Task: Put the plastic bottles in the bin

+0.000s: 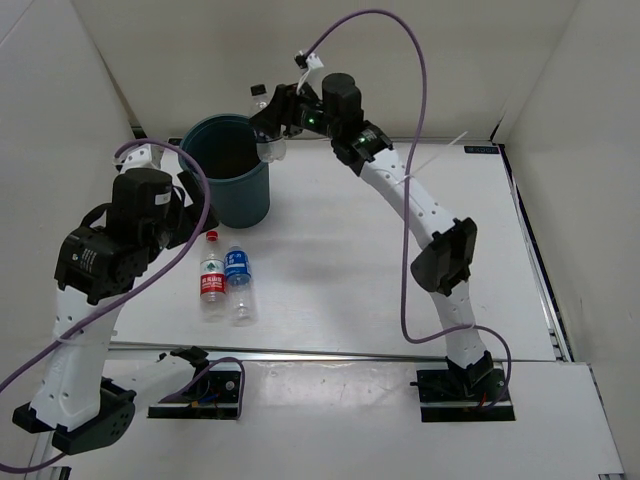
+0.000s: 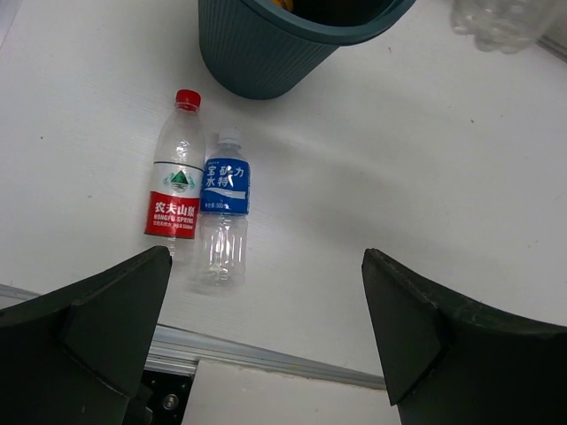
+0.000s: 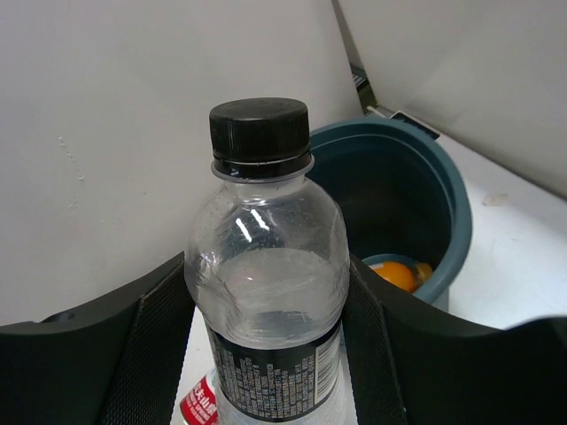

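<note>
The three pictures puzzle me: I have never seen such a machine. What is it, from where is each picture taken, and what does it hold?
These are two robot arms bolted at a table's near edge. One picture looks from above and behind them; the other two come from a camera on each wrist, so the dark shapes at their sides are gripper fingers. The right gripper is shut on a clear black-capped bottle near the teal bin's rim. An orange bottle lies inside the bin. The left gripper is open and empty, above a red-labelled bottle and a blue-labelled bottle lying side by side on the table.
</note>
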Tool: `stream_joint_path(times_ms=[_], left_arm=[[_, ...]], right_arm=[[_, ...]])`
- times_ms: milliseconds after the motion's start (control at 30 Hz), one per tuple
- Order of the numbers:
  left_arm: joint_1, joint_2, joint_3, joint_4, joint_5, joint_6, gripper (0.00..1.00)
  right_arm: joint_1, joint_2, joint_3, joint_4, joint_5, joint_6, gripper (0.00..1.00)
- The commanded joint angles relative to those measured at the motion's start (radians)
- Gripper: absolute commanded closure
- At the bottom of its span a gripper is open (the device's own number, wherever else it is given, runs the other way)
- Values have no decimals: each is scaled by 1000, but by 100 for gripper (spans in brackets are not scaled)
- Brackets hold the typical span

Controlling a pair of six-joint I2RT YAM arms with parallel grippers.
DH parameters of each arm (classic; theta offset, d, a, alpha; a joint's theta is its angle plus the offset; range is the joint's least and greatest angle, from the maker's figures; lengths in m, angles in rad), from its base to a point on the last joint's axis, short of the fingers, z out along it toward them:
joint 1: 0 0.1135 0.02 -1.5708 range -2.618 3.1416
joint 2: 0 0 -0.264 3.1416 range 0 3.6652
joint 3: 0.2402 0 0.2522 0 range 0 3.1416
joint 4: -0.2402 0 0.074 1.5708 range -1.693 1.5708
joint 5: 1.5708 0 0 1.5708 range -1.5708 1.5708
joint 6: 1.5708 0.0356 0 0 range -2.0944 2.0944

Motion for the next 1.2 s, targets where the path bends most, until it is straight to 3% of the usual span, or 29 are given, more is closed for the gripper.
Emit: stream_joint_path(times_ms=[0, 500, 867, 1167], left_arm=[[-4, 6, -7, -76, 23, 10, 0], [-4, 15, -16, -76, 3, -8, 0], [-4, 15, 104, -76, 3, 52, 0], [-4, -19, 105, -76, 3, 42, 0]], right_arm=[[0, 14, 66, 214, -25, 43, 63], [10, 83, 101, 383, -14, 74, 65], [10, 203, 90, 618, 32, 89, 62], [19, 278, 101, 652, 43, 42, 57]])
